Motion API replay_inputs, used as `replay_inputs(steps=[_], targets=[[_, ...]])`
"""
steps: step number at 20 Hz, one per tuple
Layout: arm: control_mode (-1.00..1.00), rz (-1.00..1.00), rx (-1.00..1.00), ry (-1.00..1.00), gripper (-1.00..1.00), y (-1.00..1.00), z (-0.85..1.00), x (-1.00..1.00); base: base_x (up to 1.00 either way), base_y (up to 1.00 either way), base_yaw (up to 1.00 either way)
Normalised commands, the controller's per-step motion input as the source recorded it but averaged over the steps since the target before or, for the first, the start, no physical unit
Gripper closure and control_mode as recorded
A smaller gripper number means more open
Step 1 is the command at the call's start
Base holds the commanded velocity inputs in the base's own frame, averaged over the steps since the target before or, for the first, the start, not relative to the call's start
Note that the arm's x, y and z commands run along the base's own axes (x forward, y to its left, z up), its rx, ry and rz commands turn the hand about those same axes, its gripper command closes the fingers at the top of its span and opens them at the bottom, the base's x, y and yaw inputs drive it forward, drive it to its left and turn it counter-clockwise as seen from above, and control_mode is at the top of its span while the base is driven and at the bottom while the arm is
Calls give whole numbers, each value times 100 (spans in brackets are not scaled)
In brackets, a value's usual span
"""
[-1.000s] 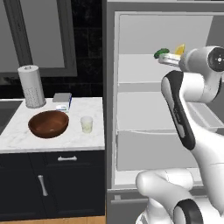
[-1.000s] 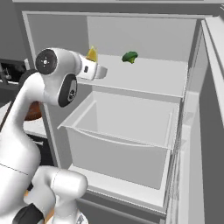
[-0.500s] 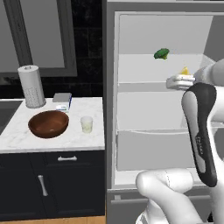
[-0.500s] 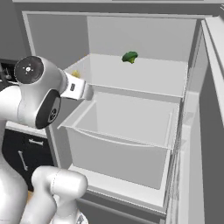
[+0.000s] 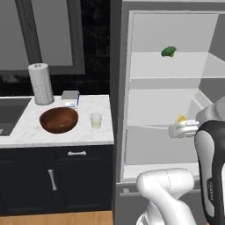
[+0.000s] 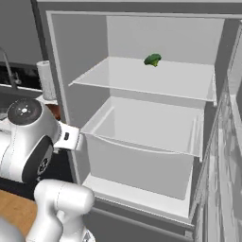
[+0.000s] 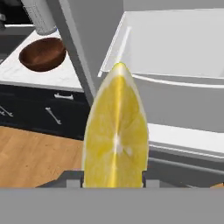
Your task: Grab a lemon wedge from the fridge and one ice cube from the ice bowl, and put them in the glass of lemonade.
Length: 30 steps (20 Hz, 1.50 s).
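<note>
The pincer (image 7: 113,181) is clamped on the bright yellow lemon wedge (image 7: 116,135), and the hand view has the cut face square on, point up, pinched low at its base between the two fingers. From the left base view the wedge (image 5: 180,118) peeks out just above the white hand, in front of the tall grey fridge (image 5: 119,110) at the level of its pale drawer. That reads as a wedge clear of the shelves and ready to travel. Its destination, the small clear glass of pale lemonade (image 5: 96,120), stands on the white marble counter (image 5: 26,134) left of the fridge, just beside the wide reddish-brown wooden ice bowl (image 5: 59,119). I can't make out an ice cube inside the bowl. In the way, I'd judge: the fridge's own grey side wall sits between hand and glass, so the arm must come out before swinging across. Behind the bowl stand a white perforated paper-towel roll (image 5: 40,83) and a small blue-grey box (image 5: 70,96); a green broccoli-like lump (image 5: 168,52) stays on the fridge's upper shelf.
</note>
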Motion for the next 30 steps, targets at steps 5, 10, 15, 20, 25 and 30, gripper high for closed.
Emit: replay_inputs(steps=[5,10,15,20,25,30], targets=[[100,0,0,0,100,0,0,0,-39,100,0],[100,0,0,0,100,0,0,0,48,95,-17],[100,0,0,0,100,0,0,0,99,9,-22],[100,0,0,0,100,0,0,0,99,0,-3],[100,0,0,0,100,0,0,0,56,44,-12],[100,0,0,0,100,0,0,0,51,35,-15]])
